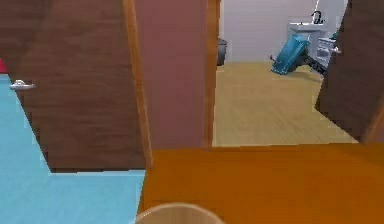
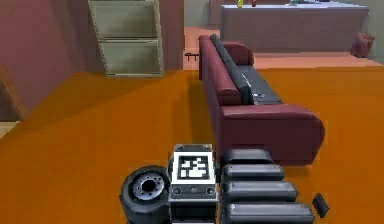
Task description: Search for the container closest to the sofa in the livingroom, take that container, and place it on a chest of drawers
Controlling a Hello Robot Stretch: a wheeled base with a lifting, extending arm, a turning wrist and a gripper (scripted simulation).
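claw (image 2: 148, 192) sits bottom centre-left in arm side view, far end unclear, so can't tell if it's grasping anything. maroon sofa (image 2: 245, 95) centre-right above it. beige drawer unit (image 2: 128, 40) upper left. forward view, bottom edge: tan round rim (image 1: 178, 212), can't confirm it's the container.

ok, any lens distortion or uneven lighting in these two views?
Forward view: the brown door and the dark door lean, a lens effect only; the tan floor beyond is lit brighter than the pink wall. Arm side view: uneven light, no glare; the sofa reads dark against the orange floor.
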